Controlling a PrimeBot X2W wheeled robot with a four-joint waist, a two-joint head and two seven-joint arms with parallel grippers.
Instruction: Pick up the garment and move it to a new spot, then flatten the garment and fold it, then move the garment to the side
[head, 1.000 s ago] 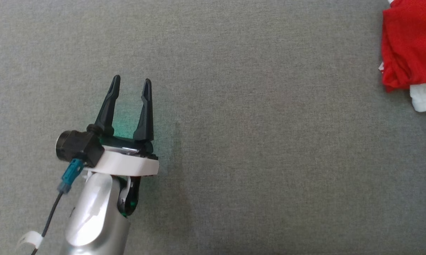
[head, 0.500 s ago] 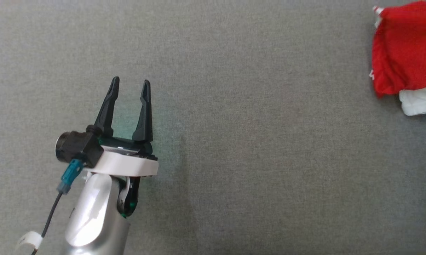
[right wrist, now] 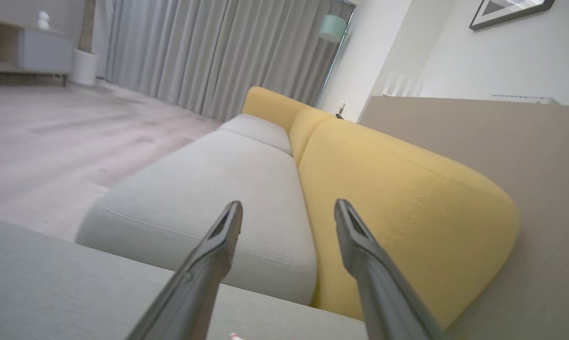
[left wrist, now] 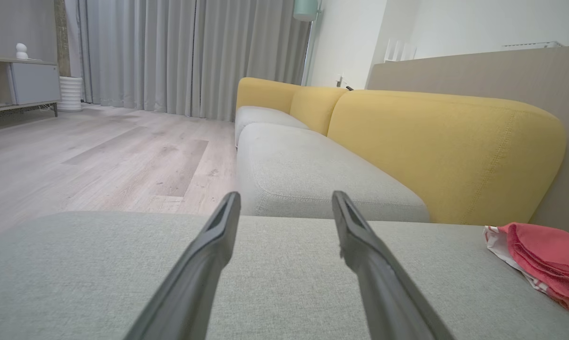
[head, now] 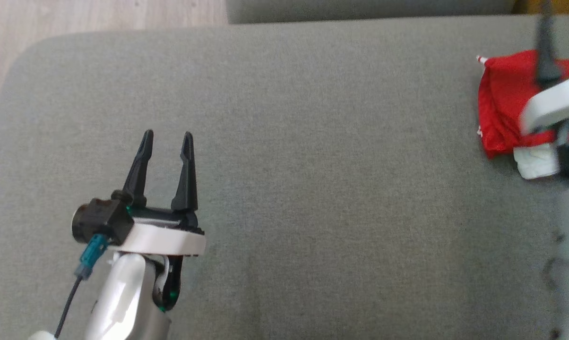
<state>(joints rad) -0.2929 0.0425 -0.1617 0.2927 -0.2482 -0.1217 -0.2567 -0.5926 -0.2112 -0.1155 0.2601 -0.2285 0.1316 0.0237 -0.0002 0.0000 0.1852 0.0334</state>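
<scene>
One red garment [head: 499,101] lies bunched in a loose, partly folded heap at the far right of the grey seat cushion [head: 313,198], with a white part [head: 532,163] poking out at its near edge. In the left wrist view the garment [left wrist: 544,255] sits in soft stacked folds close to the yellow backrest [left wrist: 445,151].

It looks like thin, light knit cloth, limp and likely to sag and unfold once lifted. A pinch through several layers at a thick fold or an outer edge should hold better than a grab at the slack middle.

The right pincer [right wrist: 289,204] is released, its fingers spread with nothing between them. In the head view it is blurred, with one dark finger [head: 544,52] over the garment. The left pincer [head: 167,137] is also released and empty, well apart from the cloth, over the bare cushion.

The cushion is a coarse, matte weave with rounded corners. Pale wood floor [head: 100,16] lies beyond it.
</scene>
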